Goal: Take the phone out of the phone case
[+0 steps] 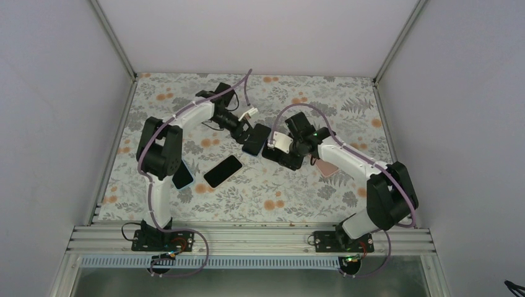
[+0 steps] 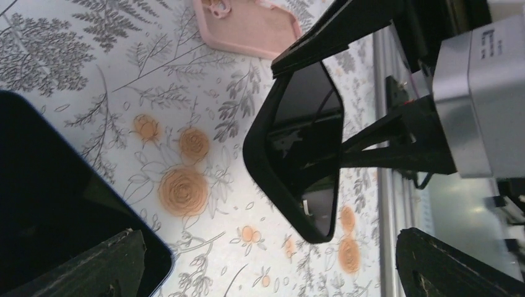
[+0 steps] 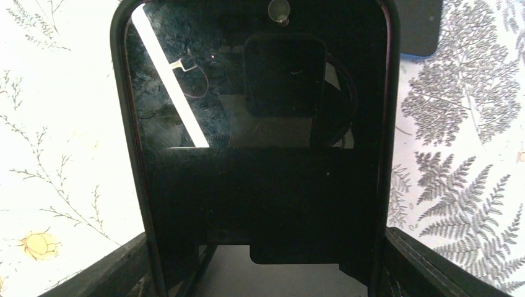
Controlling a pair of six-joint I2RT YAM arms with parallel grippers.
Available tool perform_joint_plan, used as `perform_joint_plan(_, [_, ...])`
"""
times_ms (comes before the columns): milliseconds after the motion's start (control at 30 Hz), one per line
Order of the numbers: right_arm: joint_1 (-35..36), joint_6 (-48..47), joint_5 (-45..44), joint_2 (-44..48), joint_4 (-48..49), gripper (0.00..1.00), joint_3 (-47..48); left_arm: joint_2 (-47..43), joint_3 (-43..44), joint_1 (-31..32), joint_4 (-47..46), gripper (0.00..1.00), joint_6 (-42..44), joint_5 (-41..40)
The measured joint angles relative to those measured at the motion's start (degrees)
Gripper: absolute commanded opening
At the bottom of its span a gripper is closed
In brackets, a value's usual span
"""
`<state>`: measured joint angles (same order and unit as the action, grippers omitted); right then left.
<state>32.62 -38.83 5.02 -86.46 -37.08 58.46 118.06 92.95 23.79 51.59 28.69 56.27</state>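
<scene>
A phone in a black case (image 3: pixel 260 136) fills the right wrist view, screen toward the camera. My right gripper (image 3: pixel 267 247) is shut on its two long edges and holds it above the table. It also shows in the left wrist view (image 2: pixel 303 148), tilted, with the right gripper's fingers (image 2: pixel 334 31) on it. My left gripper (image 2: pixel 270 241) is open and empty. The cased phone lies just beyond its fingertips, not between them. In the top view the two grippers meet at mid-table, left (image 1: pixel 246 132) and right (image 1: pixel 277 148).
A dark blue phone or case (image 1: pixel 255 140) lies flat under the left gripper, also in the left wrist view (image 2: pixel 49 198). A black phone (image 1: pixel 223 171) lies nearer. A pink case (image 1: pixel 327 167) lies by the right arm. Another dark slab (image 1: pixel 183 177) lies beside the left arm.
</scene>
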Motion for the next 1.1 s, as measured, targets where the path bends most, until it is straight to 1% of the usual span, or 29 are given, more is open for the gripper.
perform_joint_plan(133, [0.1, 0.2, -0.7, -0.2, 0.2, 0.72, 1.5, 2.5, 3.3, 0.2, 1.0, 1.00, -2.4, 3.1])
perform_joint_plan(300, [0.5, 0.5, -1.3, -0.8, 0.3, 0.71, 2.9, 3.6, 3.5, 1.2, 0.5, 1.00, -5.5, 3.3])
perform_joint_plan(367, [0.7, 0.6, -1.9, -1.0, 0.7, 0.71, 3.7, 3.8, 3.5, 1.6, -0.3, 0.96, -7.2, 3.1])
perform_joint_plan(467, [1.1, 0.6, -2.3, -1.3, 0.8, 0.71, 4.7, 5.2, 5.3, 1.6, -0.2, 0.82, -8.3, 3.1])
perform_joint_plan(600, [1.6, 0.6, -2.9, -2.2, 1.7, 0.70, 6.1, 8.5, 9.2, 1.6, 0.4, 0.71, -8.5, 3.9])
perform_joint_plan(700, [2.0, 0.6, -3.5, -2.9, 2.1, 0.69, 6.5, 10.1, 10.1, 1.6, 1.4, 0.60, -8.3, 4.7])
perform_joint_plan(800, [2.4, 0.6, -4.8, -3.4, 2.6, 0.69, 6.7, 10.8, 10.4, 1.7, 2.6, 0.47, -8.0, 5.7])
perform_joint_plan(967, [2.6, 0.5, -6.4, -3.8, 3.3, 0.70, 6.7, 11.0, 11.0, 1.8, 4.9, 0.28, -6.1, 8.1])
perform_joint_plan(1033, [2.6, 0.5, -7.0, -3.8, 4.0, 0.71, 6.8, 11.1, 12.1, 1.8, 6.4, 0.15, -4.9, 9.1])
perform_joint_plan(1067, [2.6, 0.5, -7.2, -3.8, 4.2, 0.71, 6.8, 11.3, 13.0, 1.8, 7.3, 0.07, -4.1, 9.4])
perform_joint_plan(1100, [2.6, 0.5, -7.5, -3.8, 4.5, 0.71, 6.8, 11.5, 13.9, 1.8, 8.4, 0.03, -4.1, 9.7])
